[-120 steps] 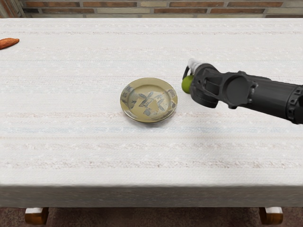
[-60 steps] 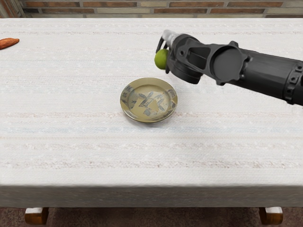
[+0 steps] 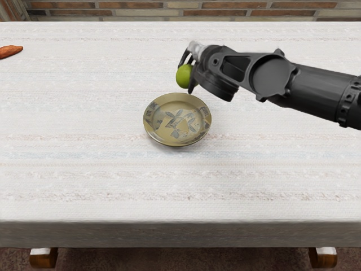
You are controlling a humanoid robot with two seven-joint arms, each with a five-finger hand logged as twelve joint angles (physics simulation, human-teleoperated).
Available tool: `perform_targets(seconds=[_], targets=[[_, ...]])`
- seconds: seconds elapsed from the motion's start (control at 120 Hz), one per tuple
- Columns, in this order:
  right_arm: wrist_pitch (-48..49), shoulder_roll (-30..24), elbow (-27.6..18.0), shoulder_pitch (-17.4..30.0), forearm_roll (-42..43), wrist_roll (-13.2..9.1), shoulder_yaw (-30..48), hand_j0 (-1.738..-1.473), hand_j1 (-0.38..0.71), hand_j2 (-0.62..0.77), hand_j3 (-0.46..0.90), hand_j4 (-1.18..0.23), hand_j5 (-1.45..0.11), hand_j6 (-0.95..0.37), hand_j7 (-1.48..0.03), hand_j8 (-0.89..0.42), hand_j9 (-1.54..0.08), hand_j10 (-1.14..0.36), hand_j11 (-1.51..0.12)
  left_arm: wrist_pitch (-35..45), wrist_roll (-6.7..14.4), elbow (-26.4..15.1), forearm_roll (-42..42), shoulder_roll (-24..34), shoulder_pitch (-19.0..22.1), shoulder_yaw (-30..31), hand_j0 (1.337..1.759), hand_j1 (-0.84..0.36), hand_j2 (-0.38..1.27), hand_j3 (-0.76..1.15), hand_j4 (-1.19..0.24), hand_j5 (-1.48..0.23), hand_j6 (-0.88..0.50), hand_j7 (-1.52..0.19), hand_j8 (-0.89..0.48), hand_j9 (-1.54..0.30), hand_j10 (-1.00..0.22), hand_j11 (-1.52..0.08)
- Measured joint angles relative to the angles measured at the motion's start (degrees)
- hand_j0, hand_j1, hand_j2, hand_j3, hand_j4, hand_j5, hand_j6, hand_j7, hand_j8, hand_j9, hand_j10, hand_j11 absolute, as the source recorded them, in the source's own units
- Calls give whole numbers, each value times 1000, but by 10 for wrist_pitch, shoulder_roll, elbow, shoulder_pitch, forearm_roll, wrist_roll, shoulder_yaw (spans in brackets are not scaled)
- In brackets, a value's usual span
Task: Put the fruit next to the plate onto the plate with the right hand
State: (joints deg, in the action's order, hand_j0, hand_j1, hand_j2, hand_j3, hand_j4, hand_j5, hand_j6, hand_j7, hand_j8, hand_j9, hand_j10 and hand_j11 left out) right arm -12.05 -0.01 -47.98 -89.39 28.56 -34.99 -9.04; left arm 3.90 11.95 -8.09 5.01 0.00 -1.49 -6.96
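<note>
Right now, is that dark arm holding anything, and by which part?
Yes: the right hand holds a small green fruit, gripping its right side and top. The fruit's left side is uncovered.

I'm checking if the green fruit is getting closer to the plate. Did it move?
Yes. The green fruit, gripped in the right hand, went left and up in the picture: from right of the plate to above its far rim.

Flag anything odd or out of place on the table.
Nothing looks damaged or spilled. The plate sits flat; the right hand holds the green fruit. Only an orange item lies alone at the far left edge.
</note>
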Motion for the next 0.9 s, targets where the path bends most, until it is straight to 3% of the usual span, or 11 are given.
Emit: perform_targets(seconds=[0.483, 0.583, 0.667, 0.792, 0.9], targets=[[36, 0, -42, 40, -1, 0, 34, -1648, 230, 309, 0, -501, -1137, -320, -1043, -285, -1146, -575, -1089, 0, 0, 0, 0, 0, 0, 0, 1658, 349, 0, 0, 0, 0, -1, 0, -1, 0, 0, 0], [42, 0, -42, 46, 8, 0, 33, -1652, 24, 195, 0, -323, -720, -207, -662, -191, -726, -370, -691, 0, 0, 0, 0, 0, 0, 0, 1658, 349, 0, 0, 0, 0, -1, 0, -1, 0, 0, 0], [46, 0, -42, 47, 12, 0, 33, -1654, -102, 130, 0, -215, -479, -138, -440, -127, -483, -246, -460, 0, 0, 0, 0, 0, 0, 0, 1658, 349, 0, 0, 0, 0, -1, 0, -1, 0, 0, 0], [70, 0, -42, 37, 6, 0, 40, -1656, -215, 71, 0, -117, -260, -76, -239, -70, -262, -134, -249, 0, 0, 0, 0, 0, 0, 0, 1658, 349, 0, 0, 0, 0, -1, 0, -1, 0, 0, 0], [129, 0, -38, 62, -25, 0, 140, -1657, -271, 42, 0, -70, -153, -46, -140, -42, -154, -79, -147, 0, 0, 0, 0, 0, 0, 0, 1658, 349, 0, 0, 0, 0, -1, 0, -1, 0, 0, 0]])
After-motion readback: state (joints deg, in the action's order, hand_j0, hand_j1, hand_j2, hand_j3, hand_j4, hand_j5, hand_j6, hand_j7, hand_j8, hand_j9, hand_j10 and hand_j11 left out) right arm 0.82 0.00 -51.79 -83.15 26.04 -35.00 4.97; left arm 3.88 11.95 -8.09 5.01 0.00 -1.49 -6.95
